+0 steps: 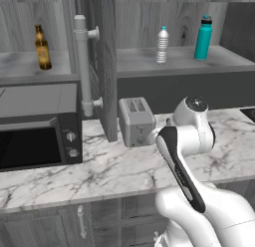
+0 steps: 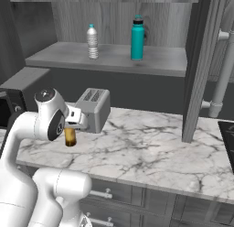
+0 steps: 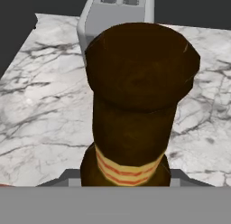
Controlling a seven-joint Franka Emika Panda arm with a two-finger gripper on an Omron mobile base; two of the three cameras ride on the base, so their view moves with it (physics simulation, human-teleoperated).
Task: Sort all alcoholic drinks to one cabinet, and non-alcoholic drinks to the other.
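An amber-brown beer bottle point(image 3: 135, 96) with a red-striped yellow label runs lengthwise away from the hand camera, and my gripper point(image 3: 124, 175) is shut on it near its neck. In the right base view its lower end point(image 2: 70, 137) hangs under my hand, just above the counter by the toaster. A second beer bottle point(image 1: 43, 48) stands on the left cabinet's shelf point(image 1: 25, 69). The clear water bottle point(image 1: 162, 45) point(image 2: 93, 41) and the teal flask point(image 1: 203, 38) point(image 2: 137, 38) stand on the right cabinet's shelf point(image 1: 184, 64) point(image 2: 114, 61).
A grey toaster point(image 1: 137, 121) point(image 2: 95, 109) point(image 3: 118, 11) sits on the marble counter point(image 1: 99, 166) right behind the held bottle. An open cabinet door point(image 1: 102, 61) point(image 2: 199, 61) with a pale bar handle point(image 1: 83, 66) juts out between the cabinets. A microwave point(image 1: 40, 124) stands at left.
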